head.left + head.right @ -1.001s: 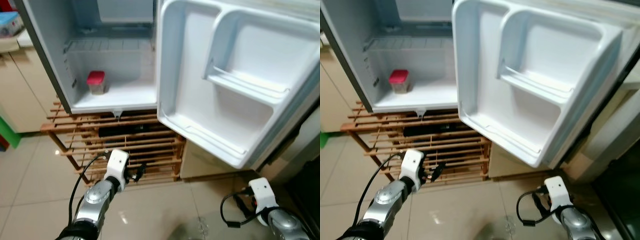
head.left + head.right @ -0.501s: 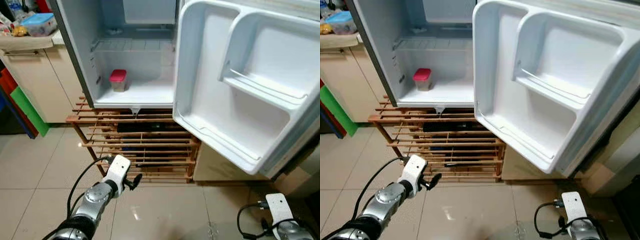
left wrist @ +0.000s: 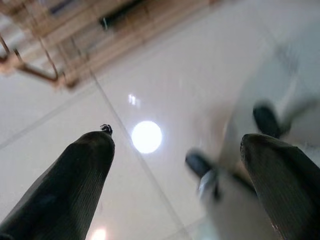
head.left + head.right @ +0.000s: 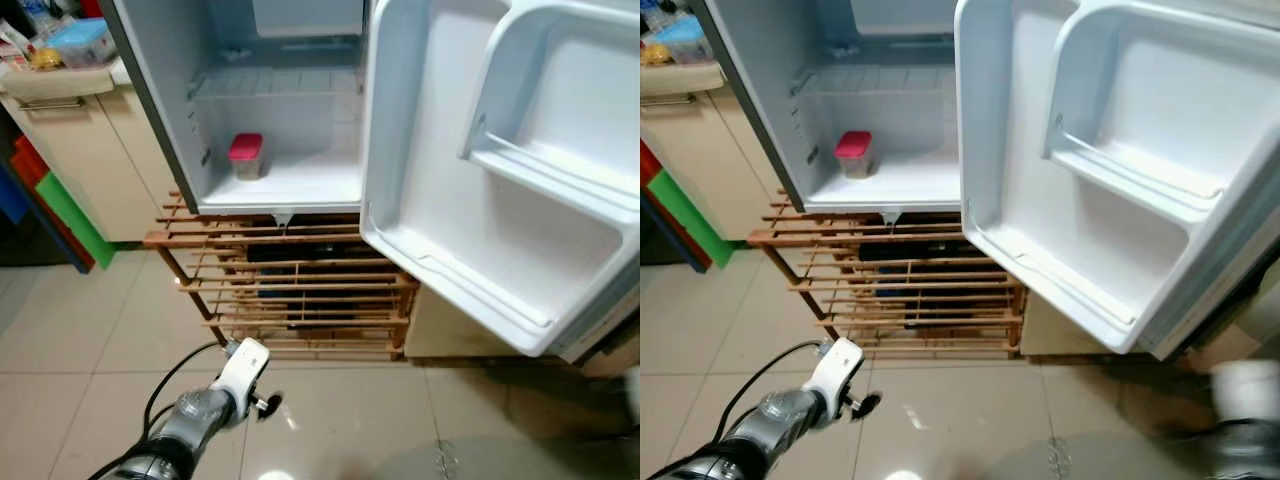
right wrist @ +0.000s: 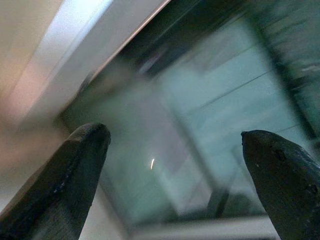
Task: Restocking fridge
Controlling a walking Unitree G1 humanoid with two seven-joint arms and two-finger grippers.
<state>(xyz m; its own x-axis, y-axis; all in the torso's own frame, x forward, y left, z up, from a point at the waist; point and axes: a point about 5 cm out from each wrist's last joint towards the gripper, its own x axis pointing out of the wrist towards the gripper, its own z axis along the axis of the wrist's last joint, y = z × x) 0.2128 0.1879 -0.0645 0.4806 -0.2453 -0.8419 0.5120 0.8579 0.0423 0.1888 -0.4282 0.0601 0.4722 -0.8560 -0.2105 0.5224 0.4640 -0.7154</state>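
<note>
Open fridge (image 4: pixel 290 110), door (image 4: pixel 500 180) swung right, red-lidded container (image 4: pixel 246 156) upright inside

You see the fridge (image 4: pixel 160 110), a small white one with a grey outer side, raised on a wooden slatted rack (image 4: pixel 300 290). Its door (image 4: pixel 500 180) stands wide open, swung out to your right, its white moulded inner face towards you, with a shelf ledge across the upper part and a lower rail near the bottom edge. Both door shelves hold nothing. Inside the fridge, a wire shelf (image 4: pixel 270 85) sits high up. On the white floor below it stands one small tub (image 4: pixel 246 157) with a red lid, upright, towards the left wall.
</note>
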